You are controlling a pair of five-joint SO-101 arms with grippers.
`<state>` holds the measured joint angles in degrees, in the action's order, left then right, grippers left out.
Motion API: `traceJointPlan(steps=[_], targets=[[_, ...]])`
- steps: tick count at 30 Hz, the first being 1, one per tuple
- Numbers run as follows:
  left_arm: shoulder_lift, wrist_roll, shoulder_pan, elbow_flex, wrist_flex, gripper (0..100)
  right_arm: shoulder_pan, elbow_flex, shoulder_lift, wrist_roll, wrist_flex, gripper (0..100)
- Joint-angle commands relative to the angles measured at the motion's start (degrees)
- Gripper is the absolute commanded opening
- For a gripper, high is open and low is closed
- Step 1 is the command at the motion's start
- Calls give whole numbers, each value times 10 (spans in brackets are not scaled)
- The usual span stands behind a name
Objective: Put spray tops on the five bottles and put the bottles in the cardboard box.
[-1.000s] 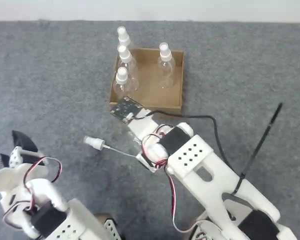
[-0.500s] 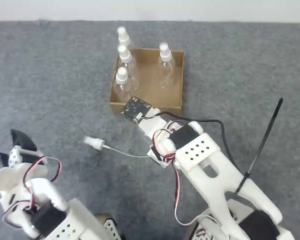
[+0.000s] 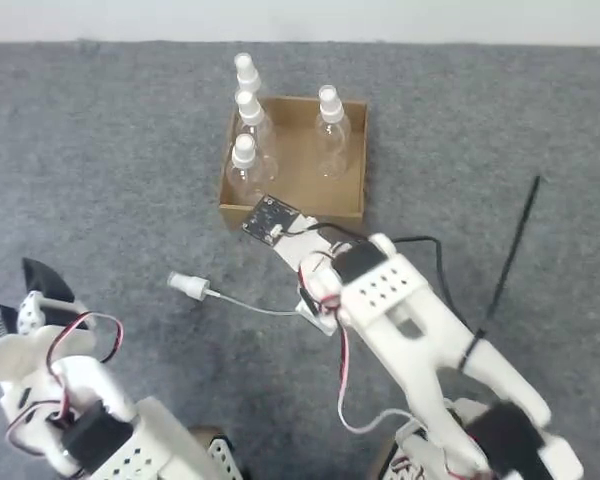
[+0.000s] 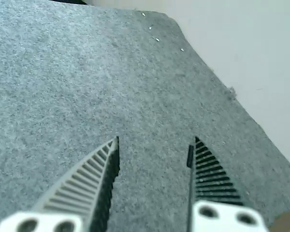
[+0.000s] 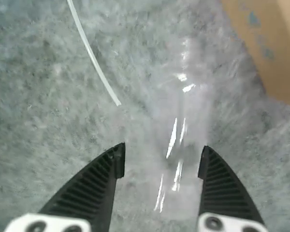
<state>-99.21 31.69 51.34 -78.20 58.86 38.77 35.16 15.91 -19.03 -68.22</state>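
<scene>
The cardboard box [image 3: 355, 160] stands at the far middle of the carpet with three capped bottles [image 3: 243, 152] upright in it. Another capped bottle [image 3: 245, 72] stands at its far left corner. A spray top [image 3: 185, 284] with a long thin tube lies on the carpet in front of the box. A clear bottle without a top [image 5: 183, 121] lies on the carpet beside the box wall [image 5: 261, 43]. My right gripper [image 5: 159, 159] is open just above it, one finger on each side. My left gripper [image 4: 154, 145] is open over bare carpet at the near left [image 3: 25, 300].
Grey carpet [image 3: 100, 150] covers the table, with a pale wall along its far edge. The right arm's body [image 3: 390, 300] and its black cable [image 3: 510, 260] take up the near right. The spray top's tube end [image 5: 117, 101] lies close beside the clear bottle.
The right arm's wrist has shifted a little toward the box and to the right, and its black cable has swung. The left arm, spray top and boxed bottles have not moved.
</scene>
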Motion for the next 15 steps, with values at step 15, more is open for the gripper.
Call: traceJointPlan(steps=[15], targets=[[0, 4, -3, 5, -19, 217, -15, -122, -99, -35, -27, 203]])
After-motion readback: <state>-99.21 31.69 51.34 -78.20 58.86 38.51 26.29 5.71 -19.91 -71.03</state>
